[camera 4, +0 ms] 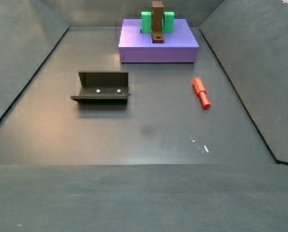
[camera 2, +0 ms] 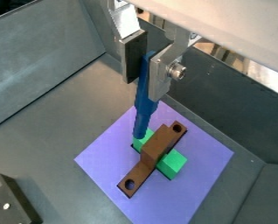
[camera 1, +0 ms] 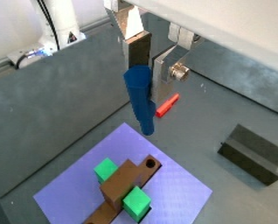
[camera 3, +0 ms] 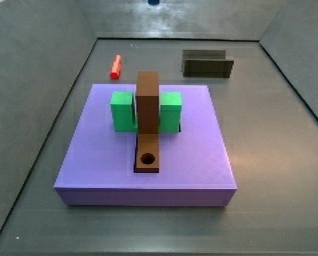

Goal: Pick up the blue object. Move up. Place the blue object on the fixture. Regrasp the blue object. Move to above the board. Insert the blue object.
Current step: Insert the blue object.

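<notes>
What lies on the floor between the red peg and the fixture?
Nothing: bare grey floor separates the red peg from the fixture in a side view. The gripper holds the blue object aloft.

purple slab point(camera 3: 148, 160) sits on the grey floor point(camera 4: 147, 127). two green blocks point(camera 3: 123, 110) rest on the slab's top, side by side. red peg point(camera 3: 116, 67) lies flat on the floor, beside the slab, apart from it.

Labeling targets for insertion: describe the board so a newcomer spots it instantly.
Find the purple slab on the grey floor. Across its top lies the board, a long narrow brown plank resting over the green blocks. Unlike them, it has a round hole near one end; the pincer hangs above, holding the blue peg.
</notes>
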Robot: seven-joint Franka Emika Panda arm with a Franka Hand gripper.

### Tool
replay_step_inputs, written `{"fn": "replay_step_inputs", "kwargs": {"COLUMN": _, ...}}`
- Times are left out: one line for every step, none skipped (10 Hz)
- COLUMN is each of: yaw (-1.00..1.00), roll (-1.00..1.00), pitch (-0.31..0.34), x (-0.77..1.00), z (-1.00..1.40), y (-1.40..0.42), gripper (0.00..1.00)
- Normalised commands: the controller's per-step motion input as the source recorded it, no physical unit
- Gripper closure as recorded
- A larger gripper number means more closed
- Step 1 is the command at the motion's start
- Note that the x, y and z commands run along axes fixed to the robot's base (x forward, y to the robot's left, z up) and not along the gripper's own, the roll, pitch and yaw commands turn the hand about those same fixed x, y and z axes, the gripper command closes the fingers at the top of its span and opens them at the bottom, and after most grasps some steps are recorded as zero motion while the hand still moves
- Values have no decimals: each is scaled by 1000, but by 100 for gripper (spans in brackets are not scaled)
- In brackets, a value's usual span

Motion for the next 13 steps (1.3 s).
{"fn": "replay_step_inputs", "kwargs": {"yaw": 0, "roll": -464, "pitch": -131, "x": 0, "z": -86, "y": -309, "gripper": 100}}
{"fn": "replay_step_inputs", "kwargs": {"yaw": 0, "roll": -361, "pitch": -123, "x": 0, "z": -271, "y": -571, "gripper": 100}}
{"fn": "replay_step_inputs", "kwargs": {"yaw": 0, "roll": -354, "pitch": -116, "x": 0, "z": -297, "y": -591, "gripper": 100}}
{"fn": "replay_step_inputs", "kwargs": {"yaw": 6, "roll": -353, "pitch": -91, "x": 0, "z": -300, "y": -600, "gripper": 100}}
{"fn": "replay_step_inputs", "kwargs": {"yaw": 26, "roll": -316, "pitch": -66, "x": 0, "z": -337, "y": -646, "gripper": 100}}
{"fn": "replay_step_inputs", "kwargs": {"yaw": 74, "roll": -241, "pitch": -80, "x": -43, "z": -489, "y": -617, "gripper": 100}}
{"fn": "replay_step_inputs", "kwargs": {"yaw": 20, "roll": -213, "pitch": -114, "x": -80, "z": -557, "y": -271, "gripper": 100}}
{"fn": "replay_step_inputs", "kwargs": {"yaw": 0, "roll": -210, "pitch": -101, "x": -94, "z": -651, "y": -83, "gripper": 100}}
{"fn": "replay_step_inputs", "kwargs": {"yaw": 0, "roll": -171, "pitch": -93, "x": -37, "z": -757, "y": 0, "gripper": 100}}
{"fn": "replay_step_inputs", "kwargs": {"yaw": 3, "roll": -149, "pitch": -79, "x": 0, "z": -754, "y": 0, "gripper": 100}}
{"fn": "replay_step_inputs", "kwargs": {"yaw": 77, "roll": -43, "pitch": 0, "x": 66, "z": -511, "y": -306, "gripper": 100}}
{"fn": "replay_step_inputs", "kwargs": {"yaw": 20, "roll": 4, "pitch": 54, "x": 129, "z": -443, "y": -420, "gripper": 100}}
{"fn": "replay_step_inputs", "kwargs": {"yaw": 0, "roll": 37, "pitch": 70, "x": 20, "z": -431, "y": -303, "gripper": 100}}
